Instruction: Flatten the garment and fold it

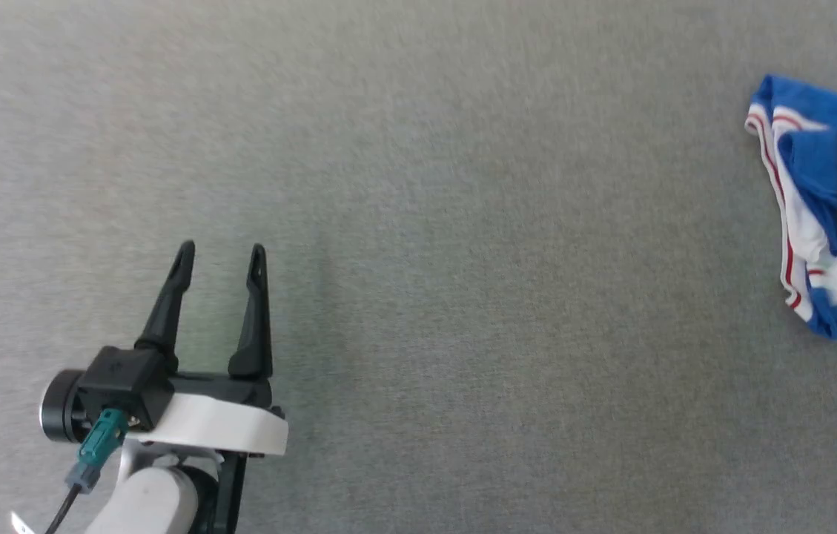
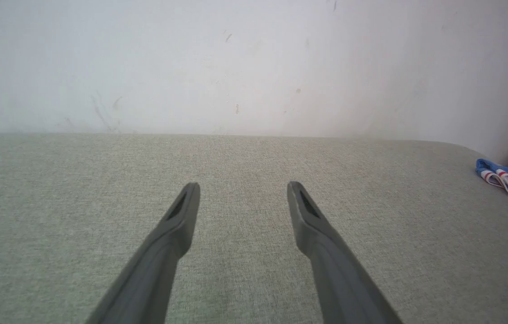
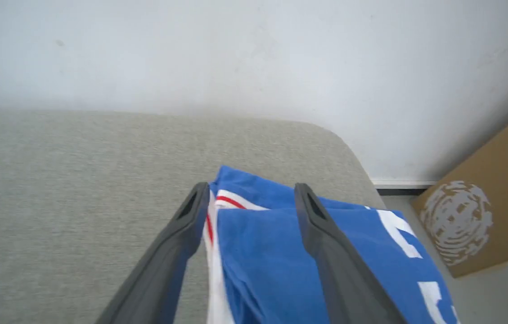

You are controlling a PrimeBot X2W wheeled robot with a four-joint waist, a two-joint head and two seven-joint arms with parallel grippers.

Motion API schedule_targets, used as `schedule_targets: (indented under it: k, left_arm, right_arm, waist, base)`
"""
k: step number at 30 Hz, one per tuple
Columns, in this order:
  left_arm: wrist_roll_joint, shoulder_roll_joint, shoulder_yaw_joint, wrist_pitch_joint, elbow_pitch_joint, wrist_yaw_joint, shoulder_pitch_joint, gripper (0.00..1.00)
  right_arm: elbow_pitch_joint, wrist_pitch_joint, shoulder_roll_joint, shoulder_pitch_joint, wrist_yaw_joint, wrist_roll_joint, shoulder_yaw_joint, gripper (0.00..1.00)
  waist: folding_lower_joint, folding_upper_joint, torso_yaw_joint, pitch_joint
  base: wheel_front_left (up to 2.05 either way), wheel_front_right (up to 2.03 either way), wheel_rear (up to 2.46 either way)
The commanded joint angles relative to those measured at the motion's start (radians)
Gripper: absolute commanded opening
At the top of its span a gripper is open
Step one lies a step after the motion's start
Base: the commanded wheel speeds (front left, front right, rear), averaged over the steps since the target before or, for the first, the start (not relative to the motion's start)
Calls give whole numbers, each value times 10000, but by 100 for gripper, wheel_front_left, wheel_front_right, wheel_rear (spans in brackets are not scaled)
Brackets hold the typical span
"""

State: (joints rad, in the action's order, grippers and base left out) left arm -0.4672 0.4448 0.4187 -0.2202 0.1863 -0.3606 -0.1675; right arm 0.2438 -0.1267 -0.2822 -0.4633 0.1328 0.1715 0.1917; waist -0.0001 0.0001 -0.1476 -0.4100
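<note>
head view: the left gripper (image 1: 222, 251) sits at the lower left above a bare stretch of the grey-green fabric surface (image 1: 462, 297), its two dark fingers pointing up the picture, spread well apart, with nothing between them. the garment (image 1: 807, 167) lies at the far right edge, well apart from the left gripper: a compact blue bundle with white bands and thin red stripes along its left side. a blurred dark finger and a pale forearm overlap the bundle's right part.

left wrist view: the left gripper's fingers (image 2: 182, 216) stand wide over the plain surface, holding nothing. a white wall (image 2: 236, 67) rises behind the surface's far edge. the garment shows small at the right edge, near a rounded corner of the surface.

right wrist view: the right gripper (image 3: 252, 188) is over the garment, fingers set wide apart. blue cloth shows between and below them, and the left finger runs along the striped white edge. no fold is pinched between the fingers; whether the tips touch the cloth cannot be told. white lettering shows on the blue cloth at the right. a brown cardboard box (image 3: 496, 202) with a pale round print stands on the floor beyond the surface's rounded corner.
</note>
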Motion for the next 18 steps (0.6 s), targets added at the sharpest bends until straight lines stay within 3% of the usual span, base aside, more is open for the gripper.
schedule_targets:
  k: [1,8,18]
  left_arm:
    - [-80,-15,-32,-68,-1,16,145,100]
    - [-297,-97,-80,-177,39,31,621,100]
    - [-508,-272,-223,-341,-15,46,1661,100]
  right_arm:
    - [-437,164,282,381,-21,210,-124,100]
    - [-2479,1052,1539,2282,-21,355,-555,100]
    - [-3734,1758,2139,4327,-21,-568,-757,100]
  waist:
    - [1,-1,535,902]
    - [1,-1,942,1767]
    - [1,-1,1376,2855]
  base:
    - [0,0,0]
    - [0,0,0]
    - [0,0,0]
